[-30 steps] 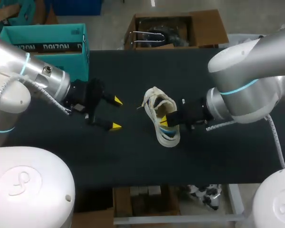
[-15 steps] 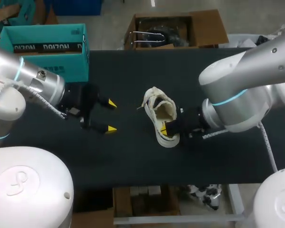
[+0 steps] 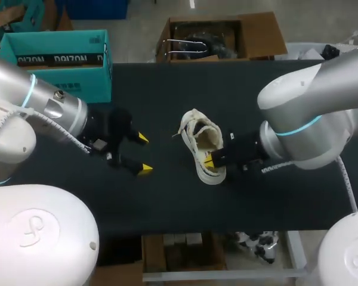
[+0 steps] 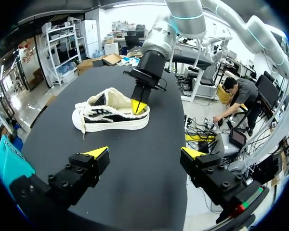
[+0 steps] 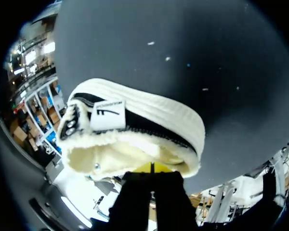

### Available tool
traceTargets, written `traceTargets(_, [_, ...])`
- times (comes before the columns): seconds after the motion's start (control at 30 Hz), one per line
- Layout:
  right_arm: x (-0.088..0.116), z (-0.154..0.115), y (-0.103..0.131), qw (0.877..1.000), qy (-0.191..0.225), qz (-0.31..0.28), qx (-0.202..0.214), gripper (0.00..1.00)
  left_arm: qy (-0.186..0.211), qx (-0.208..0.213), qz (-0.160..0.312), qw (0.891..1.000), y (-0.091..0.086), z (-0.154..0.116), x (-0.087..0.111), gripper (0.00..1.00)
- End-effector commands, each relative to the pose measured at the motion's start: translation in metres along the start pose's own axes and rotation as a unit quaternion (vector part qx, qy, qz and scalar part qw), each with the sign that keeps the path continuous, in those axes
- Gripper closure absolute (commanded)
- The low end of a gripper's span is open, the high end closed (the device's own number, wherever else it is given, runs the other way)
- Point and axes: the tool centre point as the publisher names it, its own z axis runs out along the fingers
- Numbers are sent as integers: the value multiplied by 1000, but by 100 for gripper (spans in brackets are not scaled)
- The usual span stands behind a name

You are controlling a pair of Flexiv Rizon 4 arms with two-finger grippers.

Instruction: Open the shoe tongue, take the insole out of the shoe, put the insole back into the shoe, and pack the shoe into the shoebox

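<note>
A white low sneaker (image 3: 201,143) with black side stripes and a fleecy lining lies in the middle of the black table, its heel towards the front edge. My right gripper (image 3: 209,159) is shut, and its yellow tips are inside the shoe's opening at the heel end. In the right wrist view the shut tips (image 5: 152,168) sit inside the opening of the sneaker (image 5: 149,120); nothing shows between them. My left gripper (image 3: 144,154) stands wide open to the left of the shoe, apart from it. From the left wrist, my open left gripper (image 4: 145,153) faces the sneaker (image 4: 111,115) and the right gripper (image 4: 138,107).
A teal shoebox (image 3: 59,59) stands open at the table's back left corner, behind my left arm. Bare black table (image 3: 167,202) lies between the left gripper and the shoe and along the front edge.
The right gripper's tips slid a little along the shoe opening towards the heel. The left gripper drew back left, then returned slightly nearer the front edge, still open.
</note>
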Motion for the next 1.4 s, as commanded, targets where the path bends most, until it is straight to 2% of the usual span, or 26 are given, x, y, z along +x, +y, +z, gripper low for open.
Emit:
traceTargets(0.03, [-2, -46, -4, 1000, -11, -26, 9, 77, -34, -37, -49, 998, -1, 1, 18, 0])
traceTargets(0.07, [-1, -52, -4, 999, -18, -39, 21, 66, -48, -50, -63, 996, 0, 3, 22, 0])
traceTargets(0.1, [1, -58, -4, 998, -31, -45, 30, 17, -73, -69, -70, 992, 1, 3, 23, 0])
traceTargets(0.13, [3, -63, -6, 998, -35, -43, 33, 0, -120, -108, -65, 985, 1, 3, 21, 0])
traceTargets(0.5, [3, -63, -6, 998, -35, -43, 33, 0, -120, -108, -65, 985, 1, 3, 21, 0])
traceTargets(0.57, [-3, -70, 0, 993, -35, -102, 40, 0, -115, -99, -105, 983, -4, 11, 21, 0])
traceTargets(0.6, [-4, -74, 2, 993, -39, -107, 26, 0, -115, -91, -131, 980, -6, 16, 21, 0])
traceTargets(0.67, [-6, -84, 6, 985, -52, -162, 24, 0, -120, -92, -161, 975, -9, 24, 21, 0])
traceTargets(0.73, [-6, -93, 12, 981, -60, -182, 20, 0, -123, -93, -204, 967, -11, 32, 21, 0])
traceTargets(0.8, [-6, -103, 18, 976, -62, -207, 21, 0, -146, -102, -227, 957, -12, 40, 23, 0])
traceTargets(0.83, [-5, -107, 21, 972, -67, -223, 19, 0, -143, -102, -244, 954, -14, 42, 23, 0])
traceTargets(0.87, [-4, -111, 22, 964, -74, -252, 27, 0, -145, -105, -257, 950, -15, 45, 25, 0])
traceTargets(0.9, [-4, -115, 24, 960, -81, -267, 25, 0, -166, -113, -267, 943, -16, 48, 26, 0])
traceTargets(0.97, [-3, -123, 28, 946, -102, -308, 26, 0, -166, -123, -278, 938, -20, 52, 29, 0])
traceTargets(1.0, [-2, -127, 30, 946, -108, -305, 19, 0, -179, -130, -285, 933, -22, 55, 30, 0])
traceTargets(1.1, [2, -134, 34, 927, -147, -345, 7, 0, -194, -145, -313, 918, -29, 62, 33, 0])
traceTargets(1.23, [4, -140, 37, 873, -217, -437, 14, 0, -221, -158, -347, 898, -35, 70, 30, 0])
traceTargets(1.3, [2, -140, 37, 834, -259, -487, 25, 0, -238, -164, -367, 884, -36, 74, 27, 0])
traceTargets(1.33, [1, -139, 37, 810, -280, -515, 32, 0, -241, -167, -373, 880, -36, 77, 24, 0])
traceTargets(1.37, [-1, -139, 37, 795, -294, -530, 37, 0, -232, -164, -385, 878, -37, 79, 21, 0])
traceTargets(1.4, [-3, -139, 39, 793, -297, -530, 47, 0, -236, -166, -392, 873, -36, 81, 21, 0])
